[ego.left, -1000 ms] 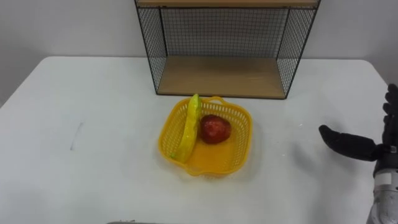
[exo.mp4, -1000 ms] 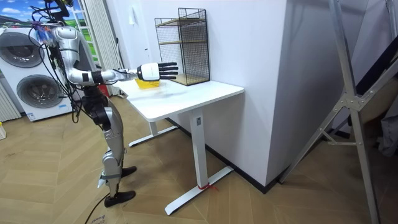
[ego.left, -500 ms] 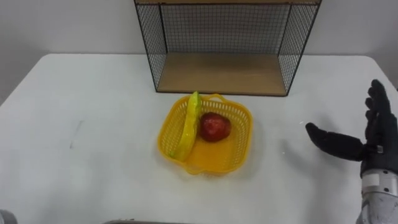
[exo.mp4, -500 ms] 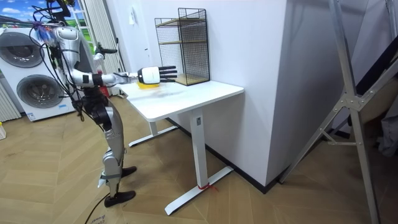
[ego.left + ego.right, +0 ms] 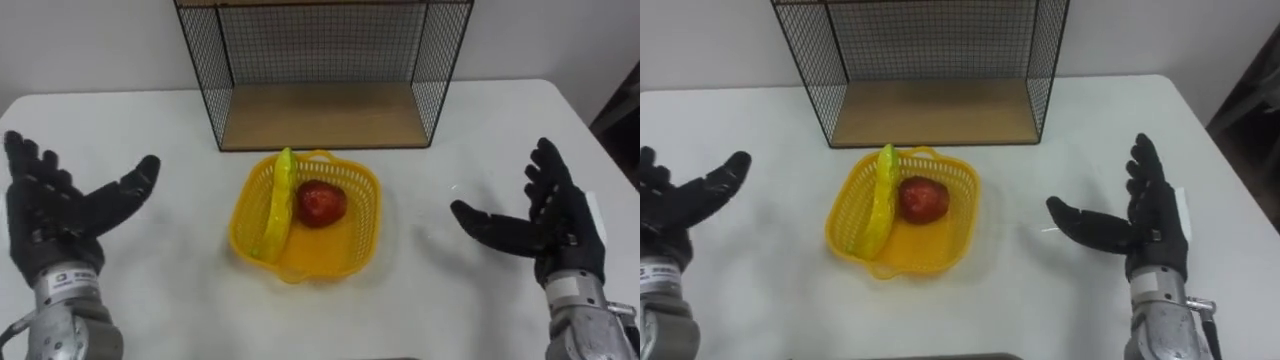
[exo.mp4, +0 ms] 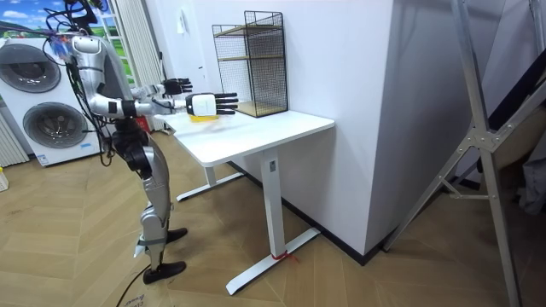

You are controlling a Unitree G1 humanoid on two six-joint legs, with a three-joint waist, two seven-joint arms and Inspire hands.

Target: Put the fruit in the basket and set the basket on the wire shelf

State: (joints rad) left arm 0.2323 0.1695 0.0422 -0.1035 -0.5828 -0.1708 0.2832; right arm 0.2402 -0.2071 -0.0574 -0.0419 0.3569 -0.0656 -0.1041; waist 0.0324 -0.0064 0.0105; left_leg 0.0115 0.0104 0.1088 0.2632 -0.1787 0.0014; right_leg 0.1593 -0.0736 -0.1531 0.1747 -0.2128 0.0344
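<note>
Left hand (image 5: 65, 215) now raised, right hand (image 5: 545, 225) moved closer; both spread wide, empty, flanking yellow basket (image 5: 330, 262). Banana (image 5: 275, 205), apple (image 5: 320, 202) inside; lift to wire shelf (image 5: 315, 115) pending.

Both of the robot's hands are matt black, the left hand (image 5: 55, 215) and the right hand (image 5: 548, 222) alike. Between them is a bright yellow basket (image 5: 330, 255) with a fine open lattice all over its walls. Inside it, the banana (image 5: 275, 200) is yellow shading to green, and the apple (image 5: 320, 202) is deep red. Beyond the hands, the wire shelf (image 5: 315, 115) is a black square grid around light brown wooden boards. The bench (image 5: 160, 285) is plain white.
</note>
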